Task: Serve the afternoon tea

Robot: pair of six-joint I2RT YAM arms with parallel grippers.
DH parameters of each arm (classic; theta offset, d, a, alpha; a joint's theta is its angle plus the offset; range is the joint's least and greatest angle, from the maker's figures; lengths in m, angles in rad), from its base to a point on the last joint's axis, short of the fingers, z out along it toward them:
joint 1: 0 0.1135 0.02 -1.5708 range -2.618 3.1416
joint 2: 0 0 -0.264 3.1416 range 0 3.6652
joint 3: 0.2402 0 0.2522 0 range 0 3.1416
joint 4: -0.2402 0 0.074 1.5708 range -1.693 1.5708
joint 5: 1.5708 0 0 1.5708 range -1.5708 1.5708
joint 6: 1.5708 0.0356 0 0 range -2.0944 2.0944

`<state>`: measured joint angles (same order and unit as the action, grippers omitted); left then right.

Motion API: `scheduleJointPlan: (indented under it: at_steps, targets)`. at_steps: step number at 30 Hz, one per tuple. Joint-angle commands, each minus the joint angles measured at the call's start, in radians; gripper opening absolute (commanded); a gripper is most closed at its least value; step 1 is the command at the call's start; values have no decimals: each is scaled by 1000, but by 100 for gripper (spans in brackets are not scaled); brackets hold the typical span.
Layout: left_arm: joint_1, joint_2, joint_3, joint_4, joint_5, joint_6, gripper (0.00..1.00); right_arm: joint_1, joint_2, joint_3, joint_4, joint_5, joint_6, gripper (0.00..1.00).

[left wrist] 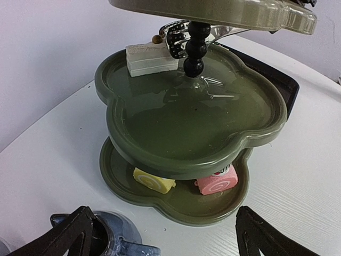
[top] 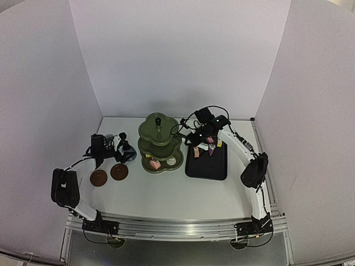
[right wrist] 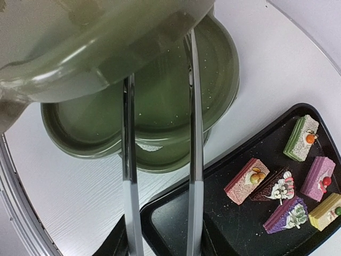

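right jaws (right wrist: 162, 245): clenched on the handle end of the thin metal tongs (right wrist: 195, 133). the two tong arms run from the jaws up under the top tier of the olive-green three-tier lobed stand (left wrist: 192, 125). the arms stand apart, so the tongs are sprung open. their tips are hidden in the right wrist view. the left wrist view shows the claw tips at the back of the middle tier, just beside a white layered rectangular cake (left wrist: 151, 58) that rests flat on that tier. whether the tips touch the cake cannot be told.

left jaws (left wrist: 162, 213): released wide, grasping nothing, hanging over the small blue jug (left wrist: 125, 240) on the table (right wrist: 69, 202) and facing the stand.

the lowest tier carries a yellow roll cake (left wrist: 153, 181) and a pink roll cake (left wrist: 216, 182). six small cakes (right wrist: 246, 181) lie in the black rectangular tray (right wrist: 224, 229) just beside the stand. two round brown coasters (top: 99, 178) sit bare near the left arm.

step in hand (judgement): loading cakes onto the stand. the white cake appears delivered to the middle tier.

next move (judgement):
- draw the tongs straight back out between the tiers with the arms open.
- hold them low enough to clear the underside of the top tier, and do not drag the cake.
- carry the tongs to the tray for another cake.

service with the jug and coasters is not yet done.
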<state>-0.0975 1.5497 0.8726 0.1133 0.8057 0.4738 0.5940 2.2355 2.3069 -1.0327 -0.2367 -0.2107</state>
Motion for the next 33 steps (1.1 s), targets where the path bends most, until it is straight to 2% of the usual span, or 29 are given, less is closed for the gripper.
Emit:
scheduleJointPlan:
  at_steps: [1,10,16,25,33]
  targets:
    - [-5,-45,-3,29,-8,0,93,8,-104,-34,29,13,20,36]
    - [-5,-49,-5,35,-7,-2,93,7,-224,-175,33,63,69,35]
    - [-5,-51,-8,43,-8,-7,94,15,-312,-284,73,101,176,33]
    - [-5,-57,-20,52,-10,-13,94,15,-484,-488,76,325,365,32]
    - [-5,-59,-21,55,-10,-18,94,16,-546,-712,89,380,542,33]
